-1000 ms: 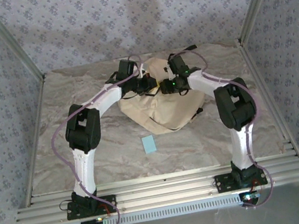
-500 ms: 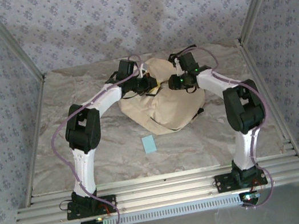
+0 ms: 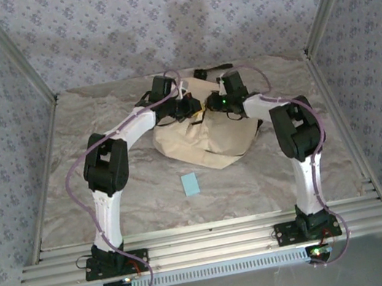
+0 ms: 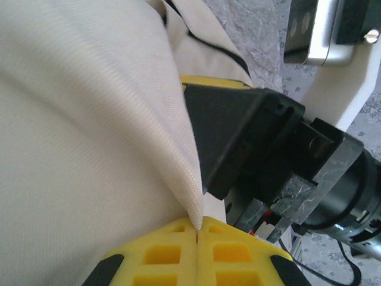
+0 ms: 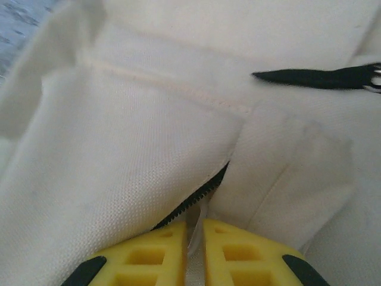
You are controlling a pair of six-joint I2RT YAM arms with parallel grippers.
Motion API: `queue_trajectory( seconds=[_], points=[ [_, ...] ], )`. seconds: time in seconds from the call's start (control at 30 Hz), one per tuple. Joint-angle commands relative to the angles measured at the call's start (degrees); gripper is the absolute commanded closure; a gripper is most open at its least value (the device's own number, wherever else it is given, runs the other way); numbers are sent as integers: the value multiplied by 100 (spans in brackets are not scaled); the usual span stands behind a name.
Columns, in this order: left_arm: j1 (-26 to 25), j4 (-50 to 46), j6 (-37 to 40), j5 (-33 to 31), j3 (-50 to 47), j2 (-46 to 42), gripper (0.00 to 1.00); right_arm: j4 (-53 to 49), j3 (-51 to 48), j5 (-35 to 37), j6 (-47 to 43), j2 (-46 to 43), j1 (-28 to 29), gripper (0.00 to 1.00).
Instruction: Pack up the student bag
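Observation:
The student bag [image 3: 209, 140] is a cream-beige fabric backpack lying at the middle back of the marble table. Both grippers meet over its far top edge. My left gripper [image 3: 191, 108] is shut on a pinched fold of the bag's fabric [image 4: 189, 196], its yellow pads [image 4: 161, 253] pressed together. My right gripper [image 3: 215, 102] is partly open around a pale pull tab [image 5: 196, 229] by the black zipper teeth [image 5: 193, 199], with the bag cloth [image 5: 131, 155] spread ahead of it. A black strap end [image 5: 315, 77] lies at the upper right of the right wrist view.
A small light-blue card [image 3: 191, 184] lies on the table in front of the bag. The marble table [image 3: 98, 204] is bounded by metal frame rails and patterned walls. The right arm's black and white wrist parts [image 4: 268, 149] sit close beside the left gripper.
My right gripper has shifted left and farther back along the bag's top, and the right elbow has come inward. The bag's right side has flattened and shifted. The left arm stays put.

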Motion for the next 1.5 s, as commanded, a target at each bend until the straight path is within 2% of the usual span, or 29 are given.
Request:
queue_trajectory(
  seconds=[0.0, 0.07, 0.13, 0.27, 0.37, 0.53, 0.57, 0.63, 0.73, 0.83, 1.0, 1.07, 1.23, 1.3, 1.47],
  points=[
    [-134, 383, -46, 330, 48, -417, 100, 1221, -301, -1024, 465, -230, 59, 80],
    [-75, 400, -33, 250, 45, -356, 100, 1142, -363, -1345, 490, -373, 45, 78],
    [9, 436, -42, 224, 55, -268, 100, 785, -455, -1342, 412, -575, 50, 76],
    [245, 446, -8, 169, 82, -117, 100, -59, -882, -823, 5, -1263, -25, 73],
    [391, 405, 68, 155, 129, -29, 100, -830, -1201, -395, -358, -1875, 18, 67],
    [478, 195, 275, 131, 259, -5, 100, -2083, -1608, 147, -683, -2775, 444, 55],
    [478, 145, 296, 139, 266, -18, 95, -2230, -1706, 219, -691, -2899, 571, 53],
    [478, 78, 314, 132, 190, -119, 78, -2525, -1924, 462, -674, -3150, 889, 48],
    [478, 92, 305, 27, -217, -554, 59, -2829, -2145, 692, -519, -3342, 1376, 46],
    [495, 17, 450, -247, -740, -1186, 49, -3038, -2205, 784, -225, -3218, 1932, 44],
    [613, -259, 753, -936, -1666, -2258, 46, -3391, -1864, 1155, 34, -2539, 2969, 38],
    [707, -301, 776, -1137, -2033, -2563, 45, -3650, -1572, 1420, 179, -2218, 3318, 31],
    [1092, 6, 571, -1285, -2978, -3088, 45, -4688, -476, 2289, 491, -1313, 4043, 6],
    [1255, 180, 469, -1303, -3285, -3236, 45, -4960, -132, 2539, 769, -1036, 4205, 5],
    [1603, 415, 356, -1265, -3819, -3489, 44, -5356, 311, 2650, 1031, -579, 4358, 6]
  ],
)
